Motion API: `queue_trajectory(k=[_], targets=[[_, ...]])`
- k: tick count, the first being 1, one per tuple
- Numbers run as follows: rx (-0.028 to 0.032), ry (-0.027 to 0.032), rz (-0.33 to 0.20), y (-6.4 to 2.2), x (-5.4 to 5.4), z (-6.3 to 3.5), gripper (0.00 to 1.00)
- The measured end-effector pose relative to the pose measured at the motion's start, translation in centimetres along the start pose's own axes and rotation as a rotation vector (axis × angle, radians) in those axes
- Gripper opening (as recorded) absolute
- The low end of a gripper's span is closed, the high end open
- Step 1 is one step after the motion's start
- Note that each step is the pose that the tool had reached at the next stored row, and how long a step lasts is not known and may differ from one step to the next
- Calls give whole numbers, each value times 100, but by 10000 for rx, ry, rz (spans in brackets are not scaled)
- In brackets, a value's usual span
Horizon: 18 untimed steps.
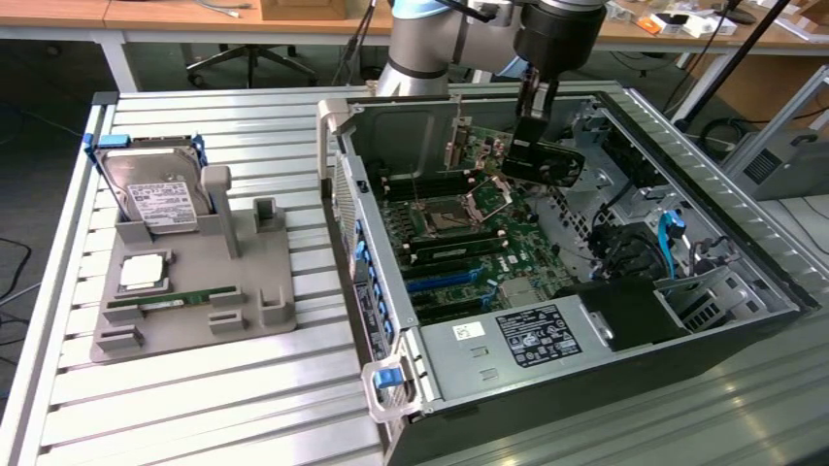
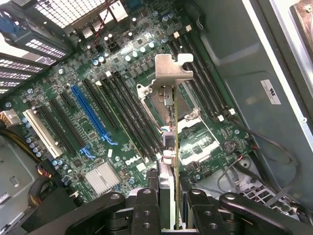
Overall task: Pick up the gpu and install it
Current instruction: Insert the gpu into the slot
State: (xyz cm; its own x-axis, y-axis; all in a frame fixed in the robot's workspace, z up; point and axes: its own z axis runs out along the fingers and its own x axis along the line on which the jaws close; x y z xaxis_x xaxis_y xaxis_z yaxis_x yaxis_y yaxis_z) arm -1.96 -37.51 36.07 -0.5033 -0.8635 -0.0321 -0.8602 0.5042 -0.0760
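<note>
The fingers [image 2: 146, 205] are clamped on the gpu [image 1: 547, 165] [image 2: 169, 128], one on each face. The card hangs edge-on beyond their tips inside the open case [image 1: 732, 184]. It appears clear of the motherboard [image 2: 78, 73], and its silver bracket [image 2: 172, 68] is at the far end.

Straight under the fingers lie the CPU socket [image 2: 193, 125] and the black memory slots [image 2: 129, 112]. The long blue slot [image 2: 90, 115] and the white slot [image 2: 41, 129] sit well off to one side.

The main hazard is therefore position. A descent from here would likely press the card's edge into the socket frame or the memory latches rather than into a slot. The grip is narrow and sits near the middle, so any contact could lever the card askew between the fingers. The bracket may also snag the case's rear wall. A loose black cable [image 2: 266, 147] near the socket could get trapped beneath.
</note>
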Motion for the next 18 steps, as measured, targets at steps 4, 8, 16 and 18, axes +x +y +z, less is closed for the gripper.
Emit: queue_trajectory(k=[4,8,16,18], targets=[[-5,-11,-151,-1,-1,0,27],[-19,-46,-617,-5,-3,0,27],[-54,-128,-1738,-13,-8,1,27],[-56,-134,-1801,-14,-8,2,27]])
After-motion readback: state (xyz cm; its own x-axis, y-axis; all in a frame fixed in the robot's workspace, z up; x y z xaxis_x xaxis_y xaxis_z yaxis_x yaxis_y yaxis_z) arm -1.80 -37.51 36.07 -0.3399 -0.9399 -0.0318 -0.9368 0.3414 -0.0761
